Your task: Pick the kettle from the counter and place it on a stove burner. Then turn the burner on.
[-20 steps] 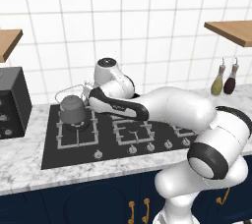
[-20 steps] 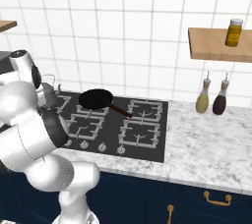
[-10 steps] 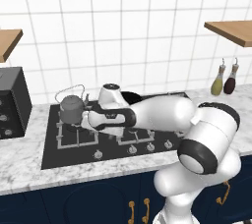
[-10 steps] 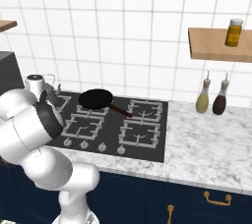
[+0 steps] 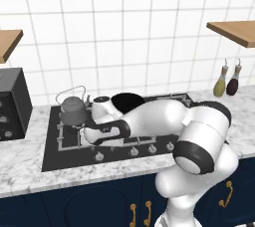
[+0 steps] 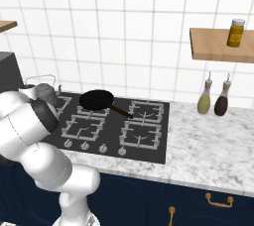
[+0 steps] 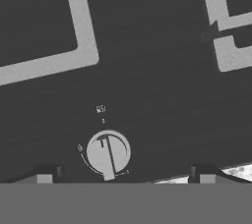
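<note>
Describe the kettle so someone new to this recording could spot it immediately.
Start at the black stove top set into the marbled counter. On its rear left burner stands the kettle, small, dull grey and rounded, with a thin arched wire handle. The flat black frying pan beside it has a straight handle.

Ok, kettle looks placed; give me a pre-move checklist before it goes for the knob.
1. Kettle upright on the rear left burner: ok.
2. Kettle released, nothing between the pincer tips: ok.
3. Pincer open: ok, tips stand wide apart in the hand view.
4. Knob between the tips: not ok, it sits closer to one tip than the other.
5. This knob drives the kettle's burner: cannot tell, the marking by it is too small.
6. Frying pan away from the knob row: ok.
</note>
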Robot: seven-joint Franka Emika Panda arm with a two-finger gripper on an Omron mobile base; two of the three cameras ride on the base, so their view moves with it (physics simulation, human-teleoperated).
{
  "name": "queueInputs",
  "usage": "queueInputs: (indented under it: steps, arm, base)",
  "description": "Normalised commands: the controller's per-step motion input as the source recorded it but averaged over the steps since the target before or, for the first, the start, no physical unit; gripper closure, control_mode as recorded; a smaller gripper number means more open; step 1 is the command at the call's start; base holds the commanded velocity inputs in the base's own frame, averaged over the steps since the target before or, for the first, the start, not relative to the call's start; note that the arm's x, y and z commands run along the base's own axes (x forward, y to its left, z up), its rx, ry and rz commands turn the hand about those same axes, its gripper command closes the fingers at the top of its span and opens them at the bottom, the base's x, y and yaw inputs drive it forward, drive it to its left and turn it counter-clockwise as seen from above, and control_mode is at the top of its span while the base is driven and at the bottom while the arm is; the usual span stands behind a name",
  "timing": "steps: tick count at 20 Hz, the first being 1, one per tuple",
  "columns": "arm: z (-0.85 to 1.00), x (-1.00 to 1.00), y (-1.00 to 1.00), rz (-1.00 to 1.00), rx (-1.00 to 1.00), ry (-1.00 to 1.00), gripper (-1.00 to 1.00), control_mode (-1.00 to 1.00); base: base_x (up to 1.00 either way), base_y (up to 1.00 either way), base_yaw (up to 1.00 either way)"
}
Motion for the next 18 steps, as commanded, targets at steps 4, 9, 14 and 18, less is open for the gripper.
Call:
queueInputs:
  steps: [4,9,14,18]
  arm:
    - [-0.48,0.00,0.02,0.07,-0.08,0.00,-1.00,-1.00]
    - [-0.16,0.00,0.05,0.01,-0.01,0.00,-1.00,-1.00]
    - [0.00,0.25,0.36,-0.03,0.00,-0.09,-1.00,-1.00]
    - [0.00,0.06,0.05,-0.02,0.00,0.00,-1.00,-1.00]
  base:
    - [0.00,0.00,0.00]
    - [0.00,0.00,0.00]
    - [0.00,0.00,0.00]
    - [0.00,0.00,0.00]
